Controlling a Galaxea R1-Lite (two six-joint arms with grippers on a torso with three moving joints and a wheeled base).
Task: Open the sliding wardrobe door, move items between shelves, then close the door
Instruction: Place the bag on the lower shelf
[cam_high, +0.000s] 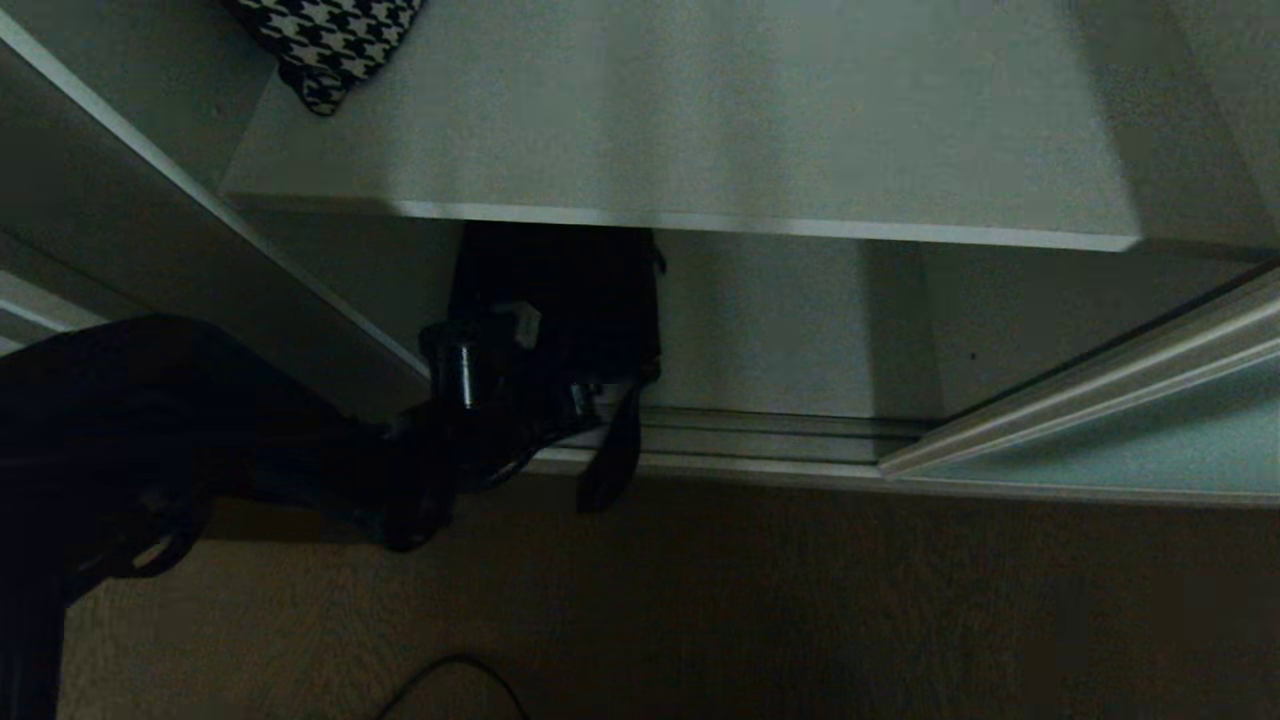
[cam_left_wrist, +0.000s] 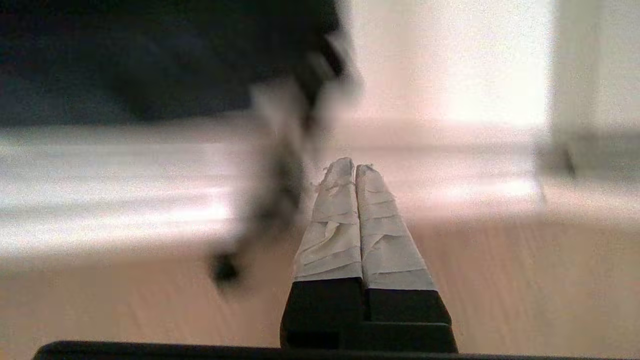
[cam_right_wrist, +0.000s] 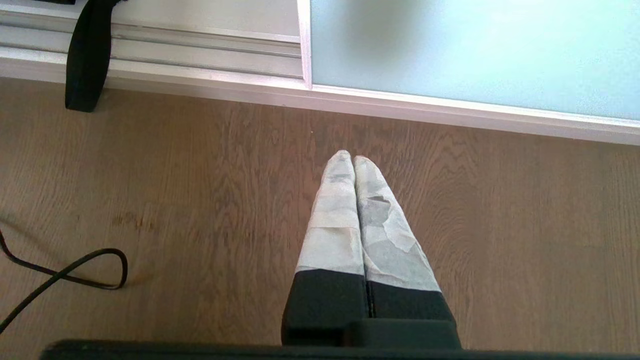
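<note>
Door (cam_high: 1100, 450) was open at 3 o'clock; my left gripper (cam_left_wrist: 355, 167) sat pinched shut, empty, beside black bag (cam_high: 560, 300); moves, closing remained.

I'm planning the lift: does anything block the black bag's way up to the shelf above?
Only the shelf itself, whose board overhangs the black bag. The houndstooth bag lies at its far left corner, the sliding door off right.

A houndstooth bag (cam_high: 325, 45) lay on the upper shelf (cam_high: 760, 130); a black bag (cam_high: 560, 300) sat below, left of the door (cam_high: 1130, 440).
</note>
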